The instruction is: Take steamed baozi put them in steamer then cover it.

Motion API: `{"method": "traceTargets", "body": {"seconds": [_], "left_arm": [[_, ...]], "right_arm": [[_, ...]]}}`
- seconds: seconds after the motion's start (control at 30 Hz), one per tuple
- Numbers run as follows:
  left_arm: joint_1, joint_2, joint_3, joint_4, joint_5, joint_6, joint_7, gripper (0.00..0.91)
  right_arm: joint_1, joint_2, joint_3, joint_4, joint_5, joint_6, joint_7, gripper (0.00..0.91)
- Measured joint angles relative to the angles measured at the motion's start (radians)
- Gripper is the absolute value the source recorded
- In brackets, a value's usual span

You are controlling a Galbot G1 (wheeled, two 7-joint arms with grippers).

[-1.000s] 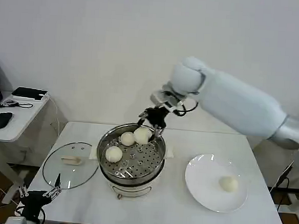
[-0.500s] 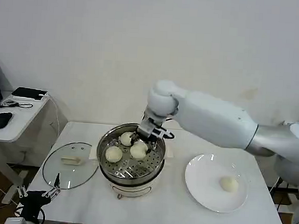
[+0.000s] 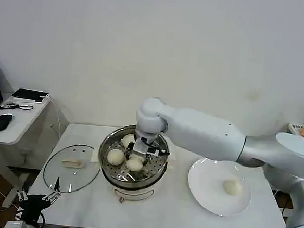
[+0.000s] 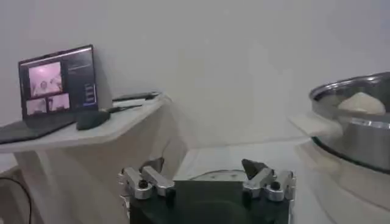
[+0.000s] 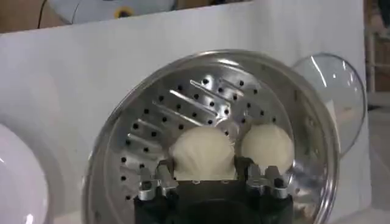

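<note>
The steamer (image 3: 161, 164) stands mid-table with its perforated tray showing. My right gripper (image 3: 137, 156) reaches down into it, shut on a steamed baozi (image 5: 203, 151) that sits low over the tray. Two more baozi lie in the steamer, one at the back (image 3: 129, 140) and one on the left (image 3: 115, 156); the bun beside the held one (image 5: 268, 146) also appears in the right wrist view. A further baozi (image 3: 233, 187) rests on the white plate (image 3: 204, 193). The glass cover (image 3: 72, 172) lies flat left of the steamer. My left gripper (image 3: 52, 194) hangs open off the table's front left corner.
A side table (image 3: 7, 127) with a mouse and a laptop (image 4: 58, 85) stands to the far left. In the left wrist view the steamer's rim (image 4: 359, 125) rises at the side, with a bun (image 4: 361, 102) above it. The wall is close behind the table.
My right arm has swung from above the steamer's back rim down into the pot, carrying the baozi toward the tray's front. The left arm has not moved.
</note>
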Motion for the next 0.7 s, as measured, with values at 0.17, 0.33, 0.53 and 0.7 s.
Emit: {"method": "traceTargets", "body": {"seconds": [0.17,0.33,0.53,0.7], "left_arm": [[-0.003,-0.002,0.002,0.004,0.000,0.000,0.001,0.907],[-0.003,-0.001,0.003,0.006,0.000,0.000,0.001,0.907],[-0.005,-0.001,0.004,0.010,0.000,0.000,0.001,0.907],[-0.005,0.001,0.003,0.011,0.000,0.000,0.001,0.907]], "right_arm": [[-0.008,0.000,-0.009,0.017,-0.017,0.009,0.000,0.665],[-0.012,0.000,-0.012,0.035,-0.027,0.011,0.002,0.665],[-0.013,0.000,-0.019,0.059,-0.028,0.009,0.004,0.665],[-0.015,0.002,-0.022,0.066,-0.031,0.009,0.006,0.736]]}}
